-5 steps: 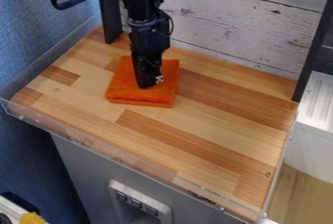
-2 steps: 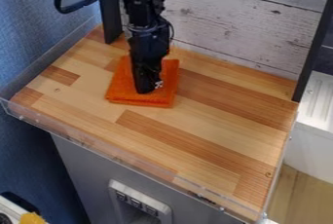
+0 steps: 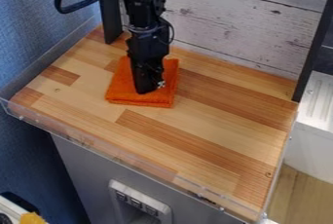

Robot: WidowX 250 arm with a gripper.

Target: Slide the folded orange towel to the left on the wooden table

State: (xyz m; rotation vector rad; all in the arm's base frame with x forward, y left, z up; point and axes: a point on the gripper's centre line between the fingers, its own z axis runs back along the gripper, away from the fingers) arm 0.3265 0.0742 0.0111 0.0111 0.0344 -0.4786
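Note:
The black gripper (image 3: 148, 87) hangs down from the top edge over the upper left part of the wooden surface. Its tip is over the middle of a folded orange cloth (image 3: 122, 90) and appears to be at or just above the fabric; contact cannot be made out. The cloth lies flat in a rough square, and the gripper and arm hide part of its centre and back.
The wooden counter (image 3: 214, 125) has a clear raised lip (image 3: 84, 142) along its front and left. A black post (image 3: 110, 13) stands behind the arm, another (image 3: 313, 47) at the right. White planks (image 3: 228, 18) form the back wall.
The gripper has shifted slightly toward the front of the cloth since a second ago, and has barely moved since the later earlier frame. The cloth lies in the same place.

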